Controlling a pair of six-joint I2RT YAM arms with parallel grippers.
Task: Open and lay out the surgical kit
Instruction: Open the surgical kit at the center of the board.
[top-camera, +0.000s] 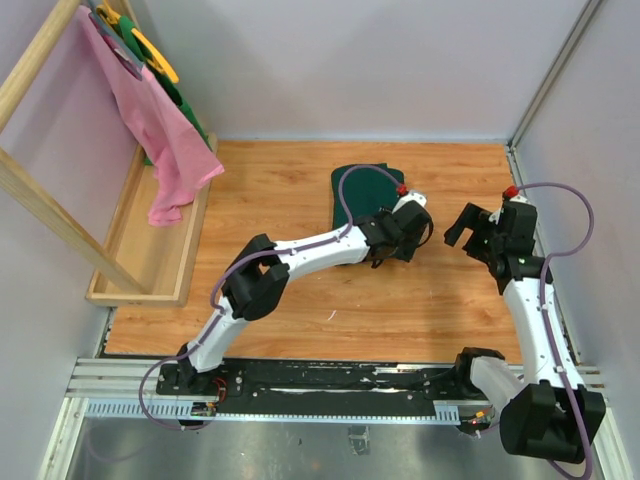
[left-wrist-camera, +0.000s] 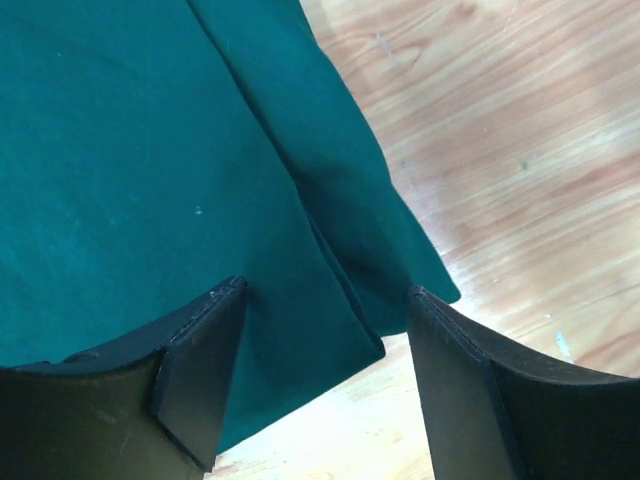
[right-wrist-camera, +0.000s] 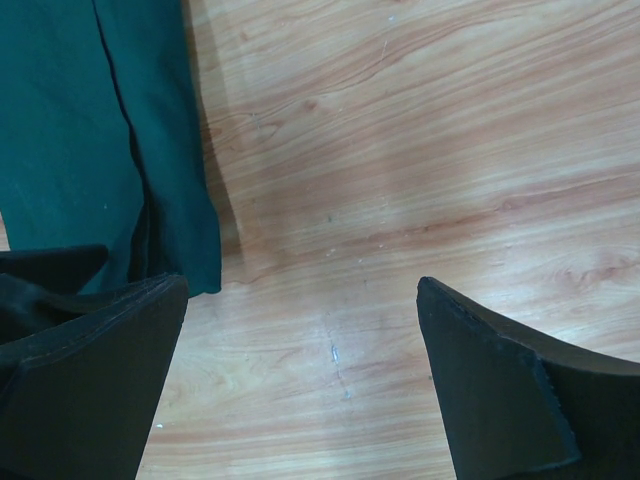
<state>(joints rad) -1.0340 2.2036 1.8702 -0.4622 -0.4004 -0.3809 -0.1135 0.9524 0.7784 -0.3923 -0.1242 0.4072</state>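
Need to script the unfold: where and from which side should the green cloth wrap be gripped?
Probably pinch the green cloth wrap at its free layered corner, coming from above its near-right side: the edges end loose there, and the open left end effector straddles it.

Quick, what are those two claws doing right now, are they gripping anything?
Left gripper: open, jaws either side of the green cloth wrap's corner, not clamped.
Right gripper: open, holding nothing, above the wooden table.

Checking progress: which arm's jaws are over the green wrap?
The left gripper: open jaws straddle a corner of the wrap; the right gripper hangs over bare table.
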